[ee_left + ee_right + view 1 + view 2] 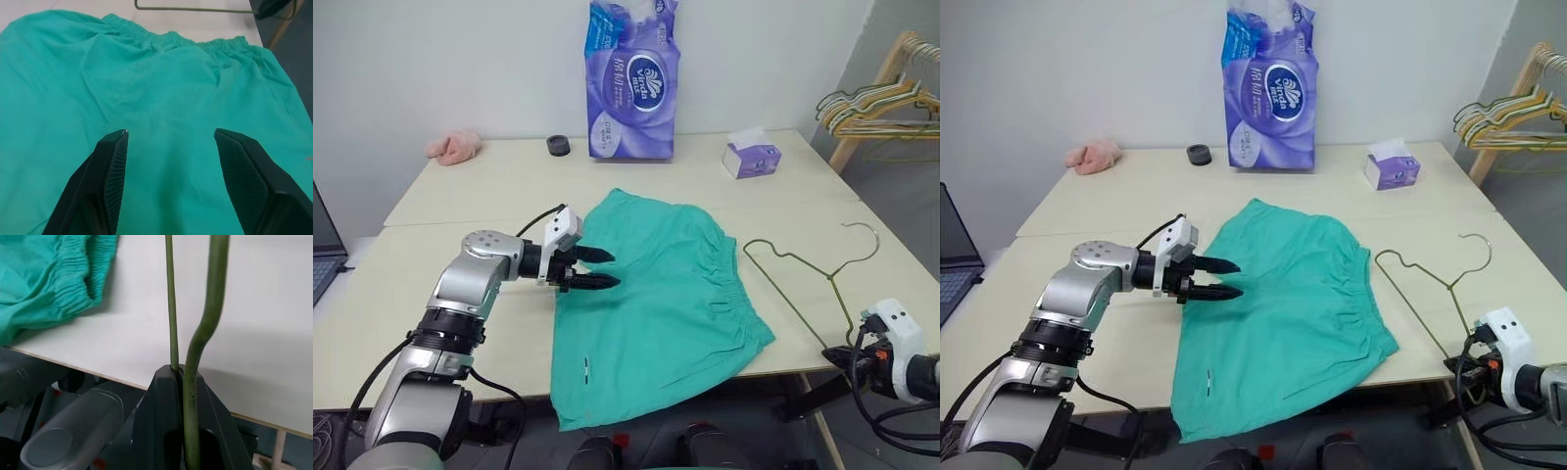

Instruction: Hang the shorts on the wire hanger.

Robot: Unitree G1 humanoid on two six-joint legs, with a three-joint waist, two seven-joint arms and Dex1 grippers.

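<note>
We see the shorts (pixel 658 304) spread flat in the middle of the table (pixel 489 186), the gathered waistband toward 3 o'clock and one leg hem hanging over the near edge at 6 o'clock. Our left gripper (pixel 597 268) hovers over the shorts' 9 o'clock edge with its two fingers (pixel 110 166) spread apart and nothing between them. At 3 o'clock of the shorts the wire hanger (pixel 800 262) is held tilted over the table, and our right gripper (pixel 840 357), at the table's near edge around 4 o'clock, is clenched tight on the hanger's near corner.
</note>
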